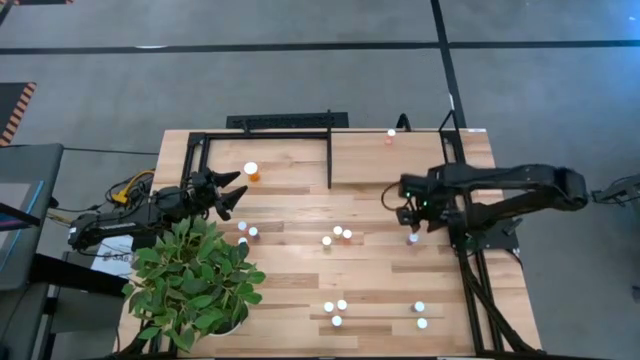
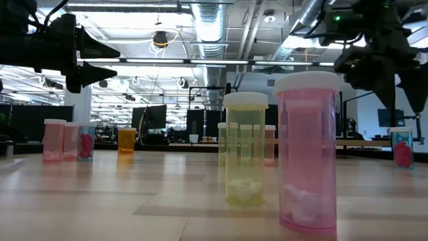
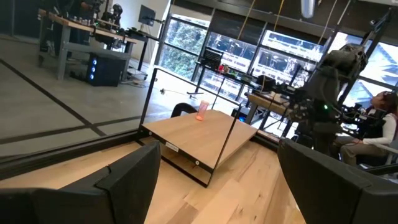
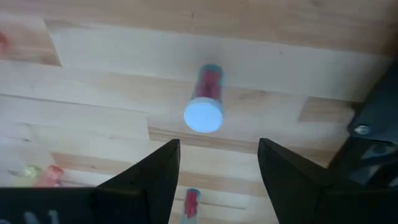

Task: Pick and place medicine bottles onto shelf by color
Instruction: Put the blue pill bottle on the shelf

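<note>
The left claw (image 3: 217, 186) stands open, its two dark fingers (image 3: 127, 180) spread wide in the foreground above the striped-plank table (image 3: 230, 199). Beyond them lies the shelf (image 3: 199, 134), a pale smooth board edged with thin black frame bars, with one small pink white-capped bottle (image 3: 203, 110) upright near its far edge. Farther off, the right arm (image 3: 329, 87) hangs dark over the table. A seated person (image 3: 379, 127) shows at the room's edge, among desks and monitors before large windows.

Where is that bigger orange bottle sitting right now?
From above, the orange bottle stands upright on the shelf's left section, just ahead of the left gripper's open fingers, well beyond the potted plant.
</note>
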Robot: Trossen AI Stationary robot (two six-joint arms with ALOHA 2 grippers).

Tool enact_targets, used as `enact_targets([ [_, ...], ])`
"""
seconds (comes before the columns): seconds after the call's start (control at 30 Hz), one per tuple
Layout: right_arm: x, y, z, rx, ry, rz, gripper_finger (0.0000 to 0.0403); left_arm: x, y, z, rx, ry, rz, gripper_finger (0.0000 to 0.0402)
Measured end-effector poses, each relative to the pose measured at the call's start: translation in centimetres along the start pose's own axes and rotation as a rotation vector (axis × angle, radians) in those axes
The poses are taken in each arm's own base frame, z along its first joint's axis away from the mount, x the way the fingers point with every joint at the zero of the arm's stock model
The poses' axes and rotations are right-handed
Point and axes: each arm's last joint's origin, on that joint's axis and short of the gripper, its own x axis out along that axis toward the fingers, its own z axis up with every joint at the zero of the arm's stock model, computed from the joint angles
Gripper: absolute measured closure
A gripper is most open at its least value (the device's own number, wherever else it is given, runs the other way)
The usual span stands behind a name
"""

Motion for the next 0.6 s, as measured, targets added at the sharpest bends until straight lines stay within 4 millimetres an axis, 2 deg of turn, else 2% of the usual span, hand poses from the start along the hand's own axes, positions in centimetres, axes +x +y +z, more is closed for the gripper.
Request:
enact_targets([
  [0.2,2.0,0.7,-0.9,-0.059,0.006,0.016,0.0163,0.0,0.0,0.0,0.000,0.000,0.000,0.0090],
  [0.37,3.2,0.6,-0.7,-0.056,-0.005,-0.011,0.0163,0.0,0.0,0.0,0.000,0.000,0.000,0.0090],
  [0.6,3.5,1.0,-0.4,-0.063,-0.061,-0.016,0.0163,0.0,0.0,0.0,0.000,0.000,0.001,0.0090],
])
